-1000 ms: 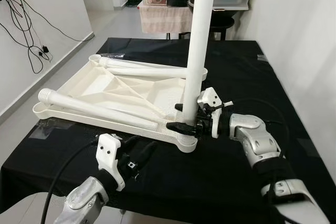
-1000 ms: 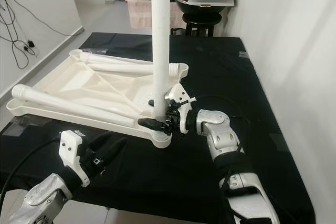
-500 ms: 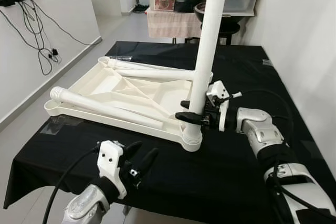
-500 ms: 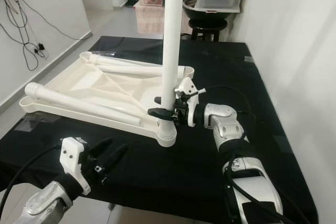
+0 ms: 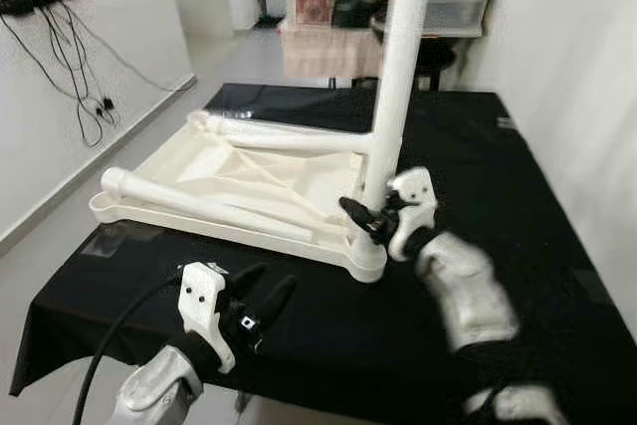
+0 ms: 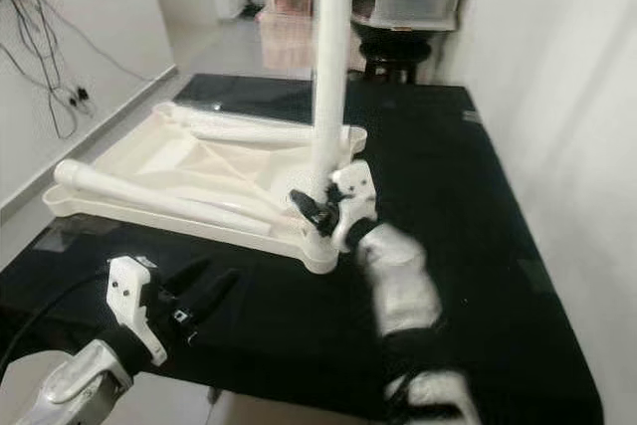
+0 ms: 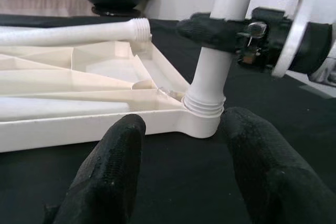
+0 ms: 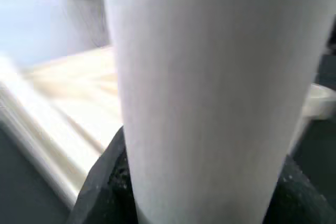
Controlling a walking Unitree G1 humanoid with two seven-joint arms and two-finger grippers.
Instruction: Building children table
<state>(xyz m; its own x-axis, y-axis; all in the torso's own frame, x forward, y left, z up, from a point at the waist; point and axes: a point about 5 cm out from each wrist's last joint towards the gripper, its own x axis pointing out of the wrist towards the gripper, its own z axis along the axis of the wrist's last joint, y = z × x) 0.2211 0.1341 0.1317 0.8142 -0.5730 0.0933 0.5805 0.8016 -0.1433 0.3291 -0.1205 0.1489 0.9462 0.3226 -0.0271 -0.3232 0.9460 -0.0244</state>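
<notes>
A white plastic tabletop [image 5: 214, 161] lies upside down on the black-covered table [image 5: 518, 176]. One white leg [image 5: 395, 77] stands upright in its near right corner socket [image 7: 202, 121]. My right gripper [image 5: 366, 218] is shut on this leg just above the socket, and the leg [image 8: 210, 87] sits close in the right wrist view. Three loose legs lie across the tabletop, one near [image 5: 199, 204] and two far [image 5: 284, 136]. My left gripper [image 5: 267, 281] hangs open over the table's front edge, pointing at the socket, its fingers [image 7: 113, 171] holding nothing.
A white wall runs close along the table's right side. Behind the table stand a dark stool [image 6: 393, 52] and stacked storage boxes [image 5: 453, 2]. Cables [image 5: 70, 77] hang on the left wall above grey floor.
My right forearm has swung nearer to me and is blurred, with the gripper still on the upright leg. The left gripper holds about the same place.
</notes>
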